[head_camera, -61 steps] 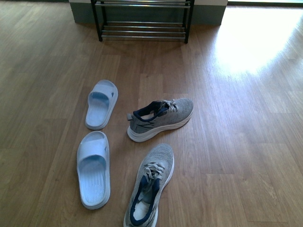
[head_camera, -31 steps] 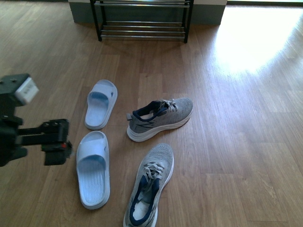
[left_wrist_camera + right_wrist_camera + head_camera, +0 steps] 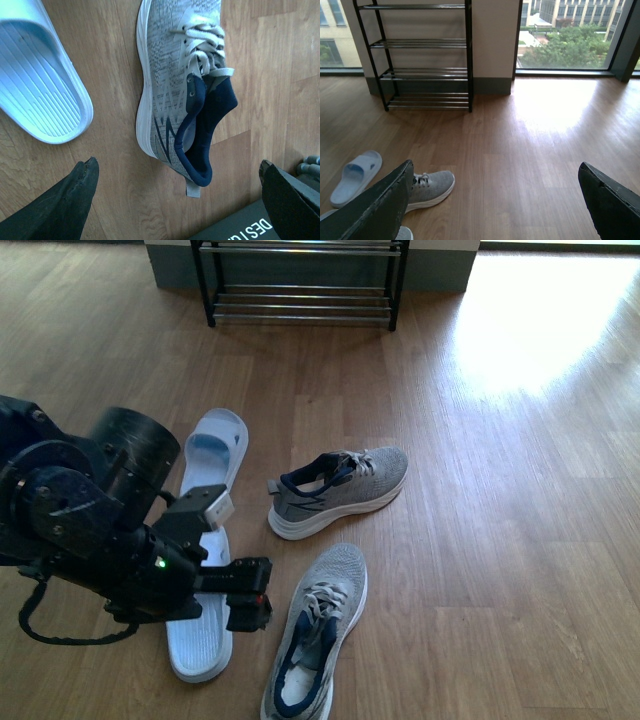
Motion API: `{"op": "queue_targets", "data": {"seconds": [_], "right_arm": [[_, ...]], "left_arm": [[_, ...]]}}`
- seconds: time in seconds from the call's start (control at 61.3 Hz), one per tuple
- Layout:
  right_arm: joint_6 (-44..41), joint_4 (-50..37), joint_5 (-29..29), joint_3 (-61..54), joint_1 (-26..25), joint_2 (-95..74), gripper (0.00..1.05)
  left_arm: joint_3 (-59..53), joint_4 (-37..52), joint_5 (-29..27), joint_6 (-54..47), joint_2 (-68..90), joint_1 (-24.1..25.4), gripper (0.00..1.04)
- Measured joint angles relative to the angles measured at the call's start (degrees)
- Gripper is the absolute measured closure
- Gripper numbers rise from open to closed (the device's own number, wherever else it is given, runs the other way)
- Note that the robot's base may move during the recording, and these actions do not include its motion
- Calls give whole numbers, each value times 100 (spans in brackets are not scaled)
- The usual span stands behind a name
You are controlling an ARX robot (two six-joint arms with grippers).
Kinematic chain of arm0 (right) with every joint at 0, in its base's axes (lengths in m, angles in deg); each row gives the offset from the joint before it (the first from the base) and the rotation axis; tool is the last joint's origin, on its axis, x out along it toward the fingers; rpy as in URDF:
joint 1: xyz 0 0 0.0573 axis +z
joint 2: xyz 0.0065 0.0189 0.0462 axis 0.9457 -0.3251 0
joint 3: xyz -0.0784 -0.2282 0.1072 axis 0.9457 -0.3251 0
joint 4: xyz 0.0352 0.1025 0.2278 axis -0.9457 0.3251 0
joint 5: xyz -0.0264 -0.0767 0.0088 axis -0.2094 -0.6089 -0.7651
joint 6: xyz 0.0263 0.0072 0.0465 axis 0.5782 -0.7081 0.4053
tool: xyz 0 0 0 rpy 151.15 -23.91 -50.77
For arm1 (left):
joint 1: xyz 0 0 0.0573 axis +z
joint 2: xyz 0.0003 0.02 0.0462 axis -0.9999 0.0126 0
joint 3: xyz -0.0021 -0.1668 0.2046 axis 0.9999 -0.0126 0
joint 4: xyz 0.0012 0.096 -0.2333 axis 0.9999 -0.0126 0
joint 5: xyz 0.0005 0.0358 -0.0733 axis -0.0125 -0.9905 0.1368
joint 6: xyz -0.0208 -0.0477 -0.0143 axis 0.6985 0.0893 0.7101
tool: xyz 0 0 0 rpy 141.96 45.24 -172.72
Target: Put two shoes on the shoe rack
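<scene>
Two grey sneakers lay on the wooden floor (image 3: 500,540), well short of the shoe rack (image 3: 300,312), which stood against the far wall. The far sneaker (image 3: 340,492) rested on its sole with its toe pointing right. The near sneaker (image 3: 320,630) lay closer to the robot, its toe pointing toward the rack. Two pale blue slippers lay to their left, the far slipper (image 3: 213,455) and the near slipper (image 3: 196,645), the latter partly hidden by the left arm. The left end effector (image 3: 256,600) hung between the near slipper and the near sneaker, its jaws spread wide and holding nothing. In the left wrist view its fingers (image 3: 70,200) flanked the sneaker's navy heel without touching it. The right end effector (image 3: 495,167) was likewise open and empty, seen only in its own wrist view, facing the rack and a bright window (image 3: 570,35).
</scene>
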Motion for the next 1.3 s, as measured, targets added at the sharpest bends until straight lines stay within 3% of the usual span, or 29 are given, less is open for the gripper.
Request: {"op": "queue_targets", "data": {"seconds": [0.587,0.848,1.158,1.305], "right_arm": [[-2,0,0,0,0,0,9],[0,0,0,0,0,0,9],[0,0,0,0,0,0,9],[0,0,0,0,0,0,9]], "left_arm": [[1714,-914,365,-680,1602,-262,9],[2264,-881,848,-730,2164,-339,9],[2597,-767,831,-901,2540,-474,9],[2813,-802,586,-988,2708,-487,31]]}}
